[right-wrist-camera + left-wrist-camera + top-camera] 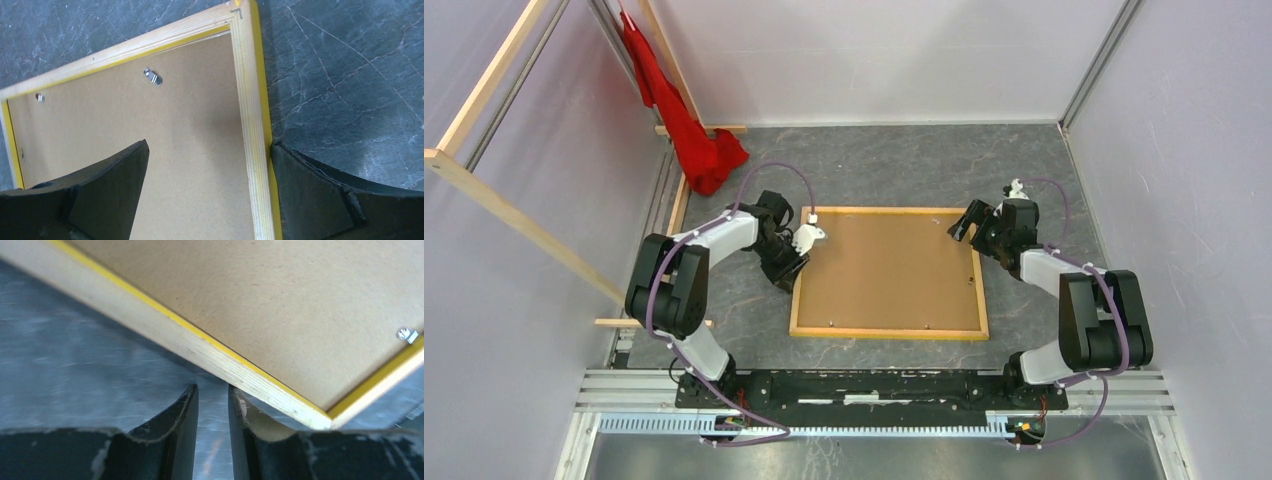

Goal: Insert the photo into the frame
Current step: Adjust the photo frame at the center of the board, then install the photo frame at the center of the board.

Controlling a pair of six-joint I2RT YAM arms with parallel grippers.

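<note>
Astride the frame (250, 115) rail gapes the right claw (210, 146) (left claw (212, 390), barely parted and empty, beside the opposite rail).

Lab cell: white panels (874, 60), aluminium rails (624, 388)

Pale lilac walls (874, 50), grey marbled tabletop (874, 160), red cloth (686, 135) hanging far left

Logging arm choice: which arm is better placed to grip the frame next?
Probably right: the right gripper stands open astride the frame rail; the left gripper, barely open, sits just outside the edge.
</note>
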